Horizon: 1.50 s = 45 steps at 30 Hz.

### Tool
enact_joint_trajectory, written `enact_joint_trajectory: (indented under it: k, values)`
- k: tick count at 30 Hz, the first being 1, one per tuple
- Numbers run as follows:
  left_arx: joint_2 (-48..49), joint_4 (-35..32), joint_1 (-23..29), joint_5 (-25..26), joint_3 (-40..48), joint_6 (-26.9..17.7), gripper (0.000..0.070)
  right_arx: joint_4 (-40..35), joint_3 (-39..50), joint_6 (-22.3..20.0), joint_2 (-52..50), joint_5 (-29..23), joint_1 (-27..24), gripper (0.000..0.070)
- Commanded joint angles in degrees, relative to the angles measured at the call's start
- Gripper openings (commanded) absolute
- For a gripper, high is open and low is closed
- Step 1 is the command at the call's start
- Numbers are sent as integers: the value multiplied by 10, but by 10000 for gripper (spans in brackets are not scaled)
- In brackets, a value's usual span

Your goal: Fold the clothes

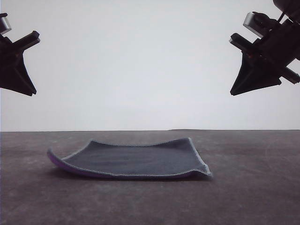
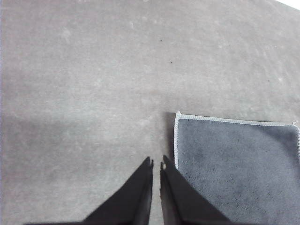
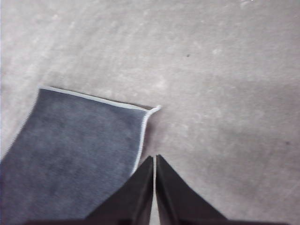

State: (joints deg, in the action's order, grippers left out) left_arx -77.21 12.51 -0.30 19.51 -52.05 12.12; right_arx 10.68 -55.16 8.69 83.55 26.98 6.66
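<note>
Two end effectors, left (image 2: 156, 165) and right (image 3: 154, 159), clenched, nothing grasped; cloth (image 1: 133, 158) corners curled off desk (image 1: 253, 197), edge easily missed, fold skewed.

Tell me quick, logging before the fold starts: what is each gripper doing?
Left gripper: shut, empty, raised beside the cloth.
Right gripper: shut, empty, raised beside the cloth.

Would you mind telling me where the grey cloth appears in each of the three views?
Front view: the cloth lies flat at lower centre of the table, purple showing under its left edge.
Left wrist view: lower right, beside the left hand.
Right wrist view: lower left, beside the right hand.
Shared landmark: its light stitched edging.
</note>
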Motion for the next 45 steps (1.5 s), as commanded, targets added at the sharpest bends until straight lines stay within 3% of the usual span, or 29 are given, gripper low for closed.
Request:
enact_joint_trajectory:
  k: [1,3,5,6,7,9,17,25,30,45]
  values:
    - [-7,-2,-2,3,-12,-10,18,2,-12,-20,10,-1,1,23]
    - [-7,-2,-2,3,-12,-10,32,4,-12,-22,10,-1,1,99]
    - [-7,0,-2,3,-12,-11,58,6,-12,-23,10,0,2,279]
    - [-7,1,-2,3,-12,-10,102,8,-12,-23,10,0,2,400]
    - [-7,2,-2,3,-12,-10,195,9,-12,-23,10,0,3,495]
    - [-7,7,-2,5,-12,-10,342,12,-12,-23,10,1,4,575]
    - [-20,4,-5,46,-13,-10,349,10,-12,-32,19,18,17,574]
    - [-119,-20,-23,85,-29,-5,350,-31,-17,-9,81,65,32,574]
    - [-196,-19,-35,123,-77,-5,350,-55,-41,12,138,92,38,573]
    - [-381,4,-63,135,-248,-4,349,-73,-149,50,294,132,47,573]
